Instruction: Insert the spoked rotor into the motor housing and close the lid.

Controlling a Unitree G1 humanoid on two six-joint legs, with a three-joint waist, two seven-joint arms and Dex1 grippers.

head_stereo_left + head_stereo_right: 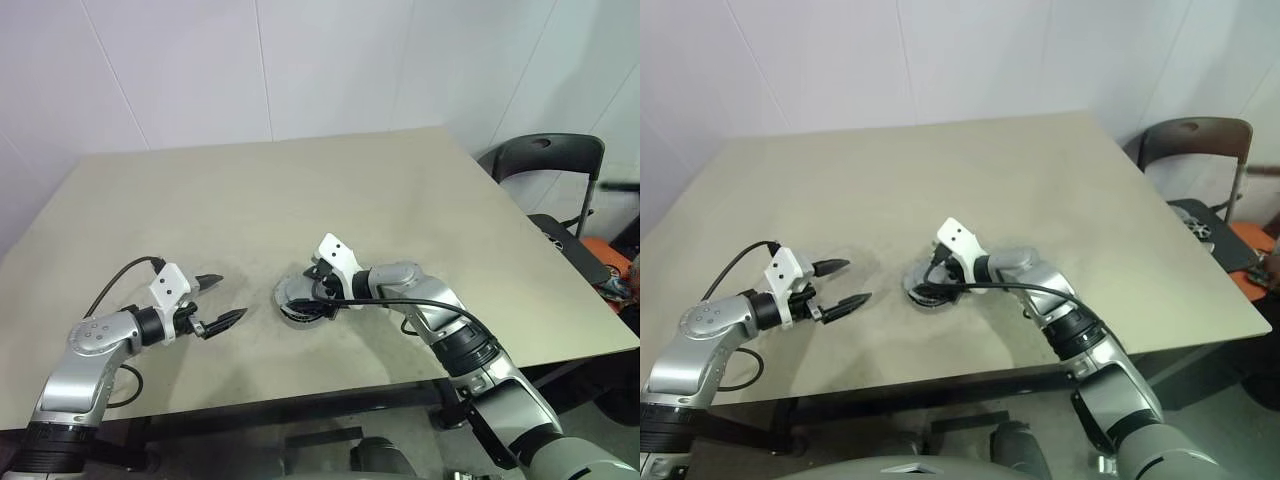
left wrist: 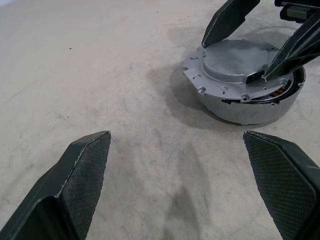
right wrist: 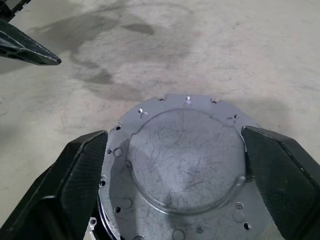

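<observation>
While one lid (image 2: 239, 62) caps one motor housing (image 2: 250, 107), right gripper (image 3: 175, 165) straddles it (fingers wide), left gripper (image 1: 222, 297) gapes empty.

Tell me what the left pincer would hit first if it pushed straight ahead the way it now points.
Probably bare table. The open left pincer aims at the beige surface beside the round silver-rimmed motor housing, which sits off to one side under the grey metal lid. Depth is uncertain.
</observation>
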